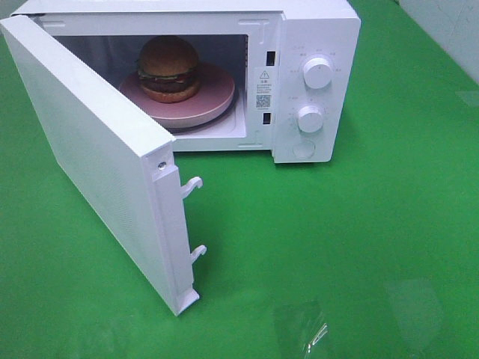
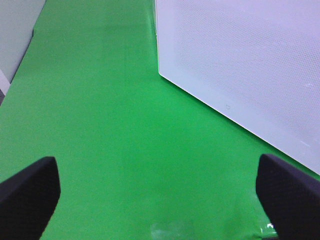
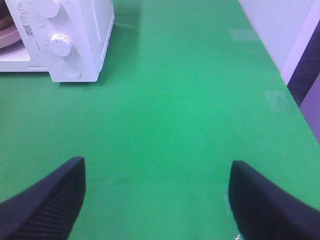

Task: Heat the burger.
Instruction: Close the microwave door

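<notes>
The burger (image 1: 169, 69), with a glossy brown bun, dark patty and green lettuce, sits on a pink plate (image 1: 213, 96) inside the white microwave (image 1: 318, 30). The microwave door (image 1: 97, 161) is swung wide open toward the front left. Neither arm shows in the exterior high view. My left gripper (image 2: 160, 197) is open over bare green cloth, with the door's outer face (image 2: 250, 70) just ahead of it. My right gripper (image 3: 157, 200) is open and empty above the cloth, well back from the microwave's control panel (image 3: 62, 45).
Two white knobs (image 1: 317, 73) and a round button (image 1: 304, 149) are on the microwave's right panel. Two latch hooks (image 1: 193, 182) stick out of the door's edge. Green cloth (image 1: 359, 247) covers the table. A pale wall (image 3: 280, 25) borders the right side.
</notes>
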